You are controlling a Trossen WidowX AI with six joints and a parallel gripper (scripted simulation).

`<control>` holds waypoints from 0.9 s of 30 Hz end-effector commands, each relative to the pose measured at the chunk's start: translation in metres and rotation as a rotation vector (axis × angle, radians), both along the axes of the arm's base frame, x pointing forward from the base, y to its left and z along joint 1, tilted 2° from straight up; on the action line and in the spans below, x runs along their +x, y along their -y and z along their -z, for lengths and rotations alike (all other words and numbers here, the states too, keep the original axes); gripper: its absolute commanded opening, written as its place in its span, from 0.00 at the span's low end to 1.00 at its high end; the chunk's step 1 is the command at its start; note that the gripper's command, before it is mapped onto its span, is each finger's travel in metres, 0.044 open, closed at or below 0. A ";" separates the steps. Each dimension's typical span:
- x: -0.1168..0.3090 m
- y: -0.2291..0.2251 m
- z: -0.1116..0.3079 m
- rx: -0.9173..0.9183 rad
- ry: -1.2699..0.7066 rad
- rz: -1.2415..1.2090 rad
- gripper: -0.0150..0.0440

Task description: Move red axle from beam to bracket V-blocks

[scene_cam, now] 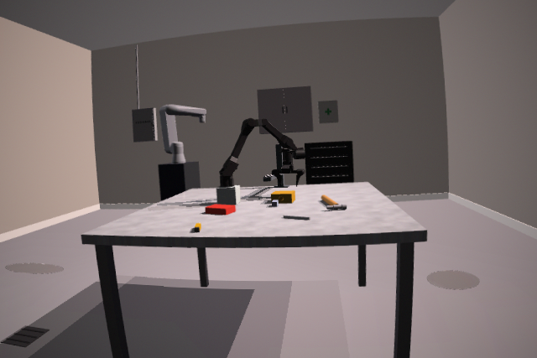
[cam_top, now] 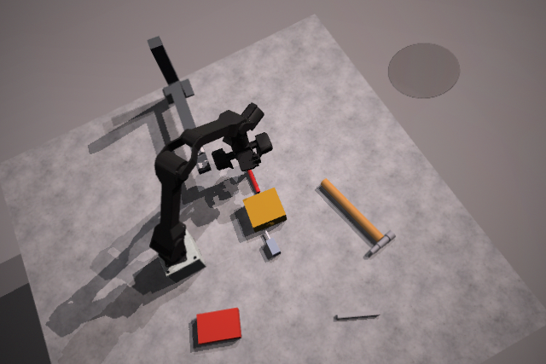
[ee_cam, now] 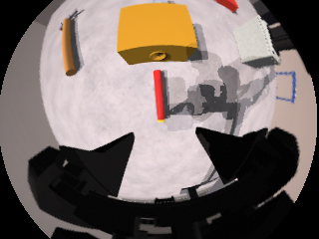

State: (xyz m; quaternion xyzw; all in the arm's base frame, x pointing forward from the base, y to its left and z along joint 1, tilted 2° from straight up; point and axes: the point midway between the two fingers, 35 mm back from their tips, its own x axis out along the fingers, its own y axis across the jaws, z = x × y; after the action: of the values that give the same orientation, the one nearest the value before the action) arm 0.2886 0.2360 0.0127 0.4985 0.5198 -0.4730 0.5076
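Where visible, a slim red axle, yellow-tipped.

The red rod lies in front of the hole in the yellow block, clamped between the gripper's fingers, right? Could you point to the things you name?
Not clamped: the wrist view shows the gripper [cam_top: 247, 162] [scene_cam: 289, 184] [ee_cam: 165, 133] open around nothing. The red rod [cam_top: 253, 181] [ee_cam: 159, 96] does lie in front of the hole [ee_cam: 159, 55] in the yellow block [cam_top: 265, 209] [scene_cam: 283, 196] [ee_cam: 157, 30].
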 end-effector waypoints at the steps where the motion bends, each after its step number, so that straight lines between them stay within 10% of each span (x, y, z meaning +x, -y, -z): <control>1: 0.003 0.002 -0.009 0.007 0.013 0.002 1.00; 27: 0.007 0.047 0.015 0.003 0.014 -0.013 1.00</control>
State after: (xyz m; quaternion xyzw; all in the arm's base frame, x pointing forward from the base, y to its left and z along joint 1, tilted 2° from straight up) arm 0.2983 0.1907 0.0075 0.5062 0.5177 -0.4602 0.5138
